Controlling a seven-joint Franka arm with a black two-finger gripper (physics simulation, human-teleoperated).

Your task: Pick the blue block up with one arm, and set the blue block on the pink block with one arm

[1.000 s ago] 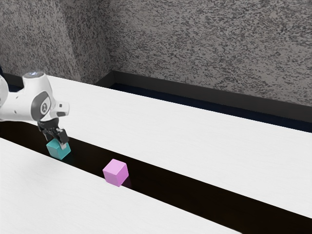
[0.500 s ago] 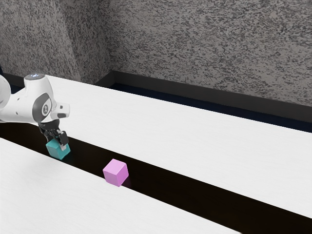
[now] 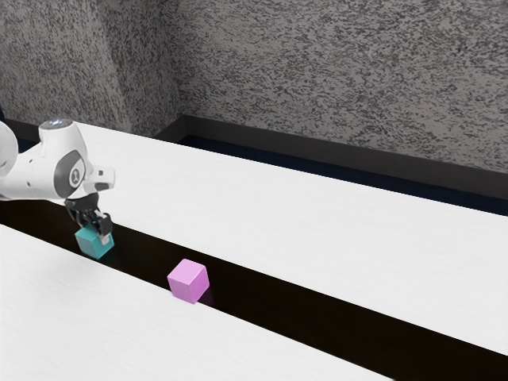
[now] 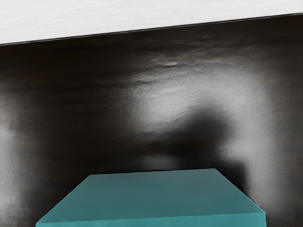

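- Exterior view: the arm (image 3: 46, 168) is coming in from the exterior view's left and bending down over a dark strip (image 3: 317, 317) that is running between two white table surfaces (image 3: 317, 230).
- Exterior view: the gripper (image 3: 93, 230) is pointing down onto the blue block (image 3: 97, 246), which is showing as teal. Its two black fingers are standing about one block-width apart and pressing on the block's upper part from two sides, so it is gripping the block.
- Exterior view: the blue block is sitting low on the dark strip, near the strip's end on the exterior view's left. I cannot tell whether its underside is touching the strip.
- Exterior view: the pink block (image 3: 188, 280) is resting on the same strip, toward the exterior view's right of the blue block. It is well apart from it, upright, with nothing touching it.
- Exterior view: a speckled grey wall (image 3: 317, 71) is rising behind the far table surface.
- Wrist view: the blue block (image 4: 151, 198) is lying directly under the hand, with its flat top facing the camera.
- Wrist view: beyond the block, the dark strip (image 4: 142, 104) is carrying a soft shadow, and a band of white table surface (image 4: 142, 14) is bordering the strip's far edge.
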